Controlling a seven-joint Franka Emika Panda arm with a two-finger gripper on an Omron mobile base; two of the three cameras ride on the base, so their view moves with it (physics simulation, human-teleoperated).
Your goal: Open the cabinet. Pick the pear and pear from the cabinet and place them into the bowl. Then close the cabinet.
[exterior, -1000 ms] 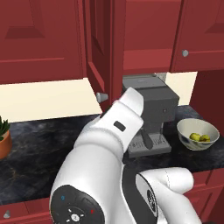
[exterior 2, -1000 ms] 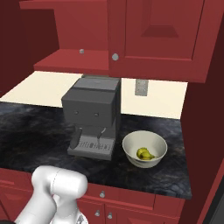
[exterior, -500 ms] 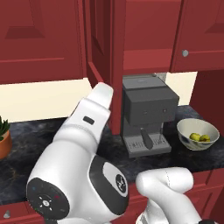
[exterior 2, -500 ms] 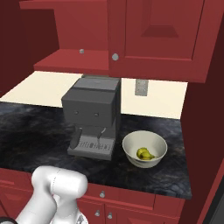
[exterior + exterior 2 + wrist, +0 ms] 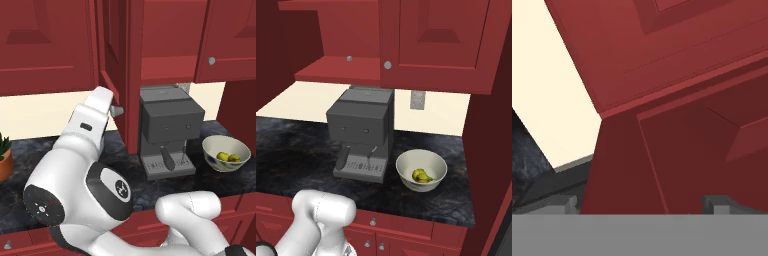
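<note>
Setting: rendered home kitchen. Evidence: dark red raised-panel wooden wall cabinets (image 5: 436,40) with round silver knobs, dark marbled stone countertop (image 5: 301,150), boxy grey coffee machine (image 5: 362,131), low red drawers (image 5: 401,230).

Cabinet (image 5: 165,40): dark red wood, raised-panel doors, small round silver knobs (image 5: 387,64). Bowl (image 5: 406,172): cream-white outside with dark patterned marks, pale greenish inside. Pears (image 5: 422,175): yellow-green, dark specks too small to confirm. Coffee machine (image 5: 362,131): matte dark grey, lighter grey tray. Counter (image 5: 301,150): black stone mottled with grey veining. Back wall (image 5: 311,100): plain cream. Arm (image 5: 85,170): glossy white shell, dark joint caps. Pot (image 5: 4,165) at left edge: terracotta orange, green leaves above.
</note>
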